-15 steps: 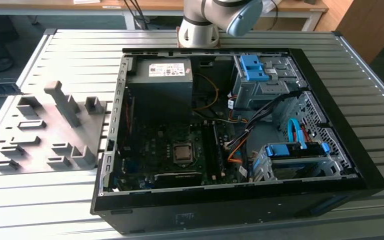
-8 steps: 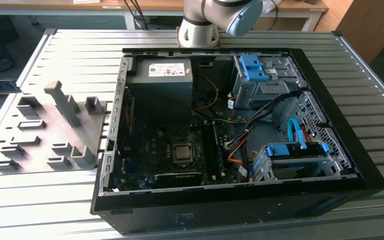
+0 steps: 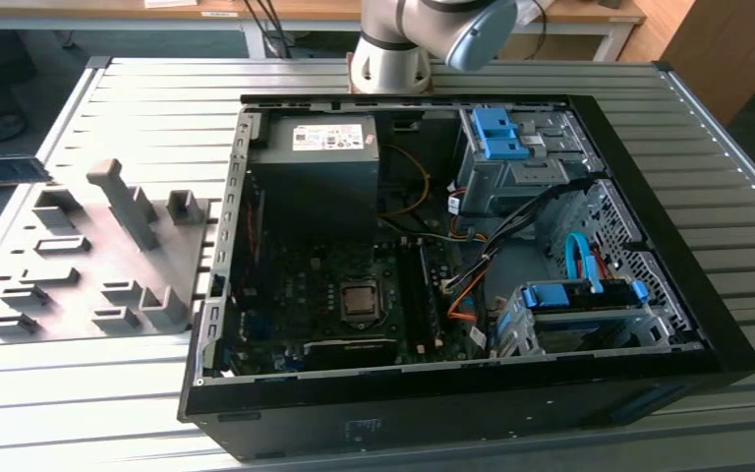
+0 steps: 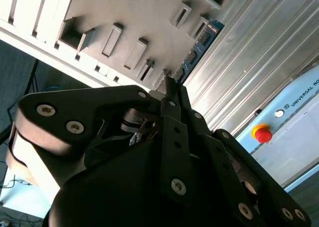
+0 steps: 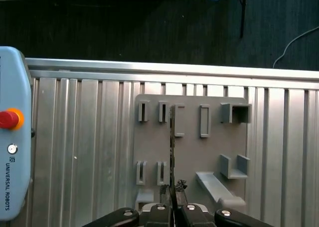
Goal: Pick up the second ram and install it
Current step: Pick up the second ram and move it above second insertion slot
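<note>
— Where is the second ram [image 4: 198,48]?
— Held near its middle by the gripper [image 5: 173,187], whose fingers are closed down to the board's thickness. It juts out over the grey fixture plate [image 5: 192,152].
— Is anything hard to see?
— In the first wrist view it's edge-on, a thin dark line, and the fingers cover its middle part.
— What surrounds it?
— The plate lies on the ribbed metal table [image 5: 84,152], near its edge. The open computer case [image 3: 483,393] sits at the exterior view's middle and right.

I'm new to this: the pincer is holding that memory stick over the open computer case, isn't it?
Not quite. The pincer does hold the memory stick, but it is over the grey holder tray on the ribbed metal table. The first wrist view shows the tray's slots directly beyond the stick.
</note>
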### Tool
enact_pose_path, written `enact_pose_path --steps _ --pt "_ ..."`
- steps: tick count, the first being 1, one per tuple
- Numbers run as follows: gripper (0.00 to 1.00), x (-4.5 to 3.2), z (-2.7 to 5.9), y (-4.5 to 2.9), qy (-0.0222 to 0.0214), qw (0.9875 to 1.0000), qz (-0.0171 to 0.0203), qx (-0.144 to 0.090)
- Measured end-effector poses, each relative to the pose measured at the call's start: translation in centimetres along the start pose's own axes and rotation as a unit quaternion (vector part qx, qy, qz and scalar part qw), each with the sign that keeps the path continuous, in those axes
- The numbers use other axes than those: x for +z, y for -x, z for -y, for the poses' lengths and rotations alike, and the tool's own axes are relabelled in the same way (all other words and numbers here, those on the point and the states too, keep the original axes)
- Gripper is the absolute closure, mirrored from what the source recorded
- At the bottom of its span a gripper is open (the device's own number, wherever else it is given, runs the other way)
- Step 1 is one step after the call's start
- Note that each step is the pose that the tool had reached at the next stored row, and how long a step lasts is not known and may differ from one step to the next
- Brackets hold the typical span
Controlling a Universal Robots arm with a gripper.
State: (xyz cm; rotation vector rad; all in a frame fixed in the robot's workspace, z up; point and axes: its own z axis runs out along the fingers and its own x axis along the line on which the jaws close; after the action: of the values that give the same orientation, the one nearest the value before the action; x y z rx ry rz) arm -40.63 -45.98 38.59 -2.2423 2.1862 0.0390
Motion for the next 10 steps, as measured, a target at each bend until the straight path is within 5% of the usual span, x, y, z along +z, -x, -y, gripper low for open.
enact_pose_path --steps 10 --pt "0.86 -0.04 3.4 -0.09 0.0 1.0 0.0 0.0"
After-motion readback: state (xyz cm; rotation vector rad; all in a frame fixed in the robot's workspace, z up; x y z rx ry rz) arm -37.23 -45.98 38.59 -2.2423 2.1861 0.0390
